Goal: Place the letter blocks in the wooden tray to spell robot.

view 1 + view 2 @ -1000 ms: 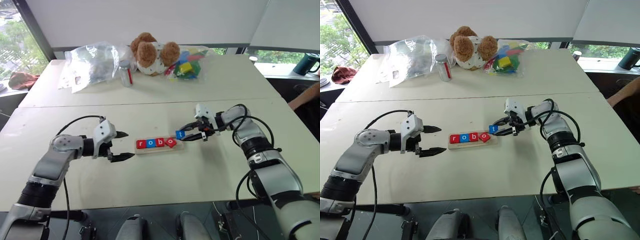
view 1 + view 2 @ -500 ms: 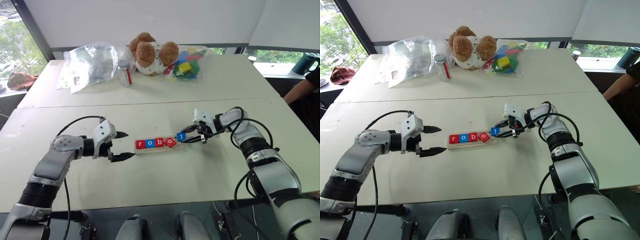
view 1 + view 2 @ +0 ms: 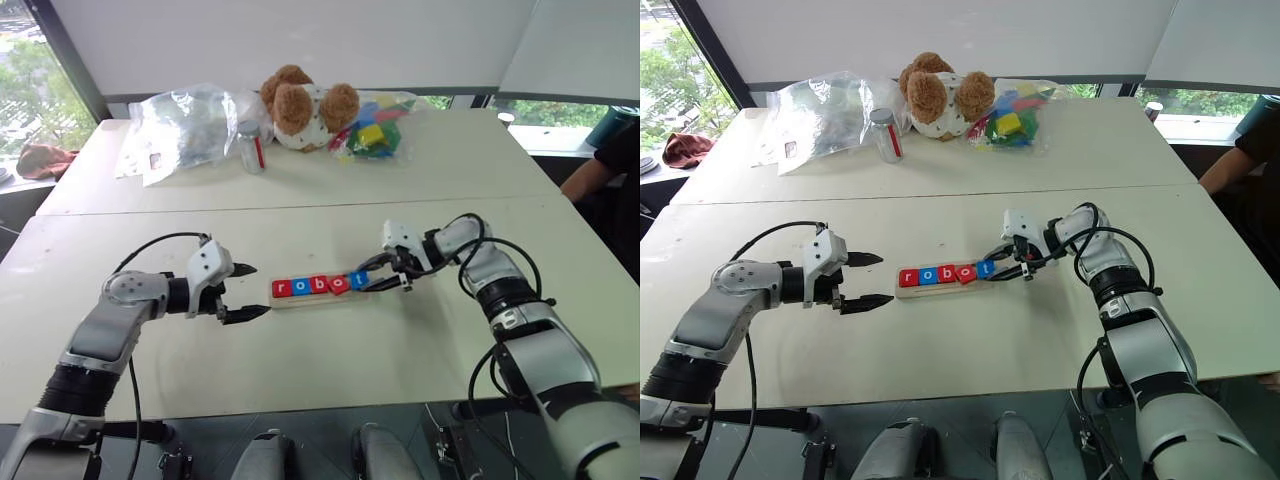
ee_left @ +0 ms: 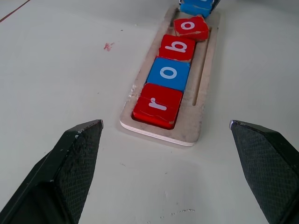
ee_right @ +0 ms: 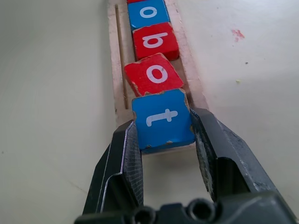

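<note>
The wooden tray [image 3: 318, 298] lies mid-table with four letter blocks in a row: red r [image 4: 158, 105], blue o [image 4: 169, 73], red b [image 4: 177, 47] and a red o [image 5: 154, 74] turned askew. My right gripper [image 5: 163, 135] is shut on the blue t block [image 5: 163, 119], held by its two side edges at the tray's right end, just behind the askew o. I cannot tell whether the t rests on the wood. My left gripper [image 3: 258, 290] stands open just left of the tray, pointing at its r end, holding nothing.
At the table's far side sit a teddy bear [image 3: 300, 100], a clear plastic bag [image 3: 185, 120], a small jar [image 3: 250, 145] and a bag of multicoloured toy pieces [image 3: 372, 130]. A person's arm [image 3: 600, 170] shows at the right edge.
My right gripper has lowered the t block slightly, bringing it into line with the row at the tray's right end. The left arm has kept still. The person at the right edge has shifted.
</note>
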